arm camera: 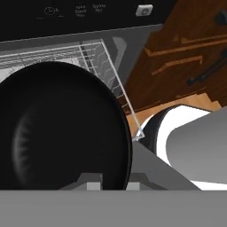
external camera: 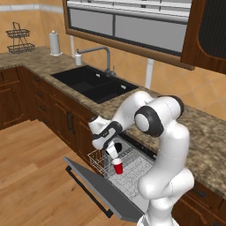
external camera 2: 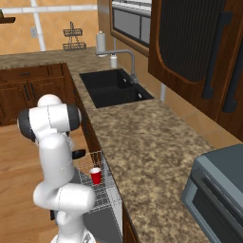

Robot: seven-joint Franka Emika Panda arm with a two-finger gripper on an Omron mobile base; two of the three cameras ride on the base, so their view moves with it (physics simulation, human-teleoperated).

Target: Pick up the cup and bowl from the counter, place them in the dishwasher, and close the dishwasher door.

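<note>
The red cup (external camera: pixel 118 167) (external camera 2: pixel 96 175) stands upright in the white wire rack (external camera: pixel 99 159) of the open dishwasher (arm camera: pixel 80 13). My gripper (external camera: pixel 110 149) (arm camera: pixel 113 181) hovers just above the rack, shut on the rim of the glossy black bowl (arm camera: pixel 62 128) (external camera: pixel 117 146), which hangs beside and a little above the cup. In the hand view the bowl's inside faces the camera, with the rack (arm camera: pixel 103 56) behind it. The grey dishwasher door (external camera: pixel 100 189) lies folded down in front, over the floor. The granite counter (external camera 2: pixel 142 137) runs above.
A black sink (external camera: pixel 95 84) with a faucet (external camera: pixel 105 55) lies left of the dishwasher. A paper towel roll (external camera: pixel 54 43) and a wire stand (external camera: pixel 20 39) sit at the far corner. Dark wooden cabinets (arm camera: pixel 186 53) flank the dishwasher. A grey oven (external camera 2: pixel 218 190) stands on the counter's right.
</note>
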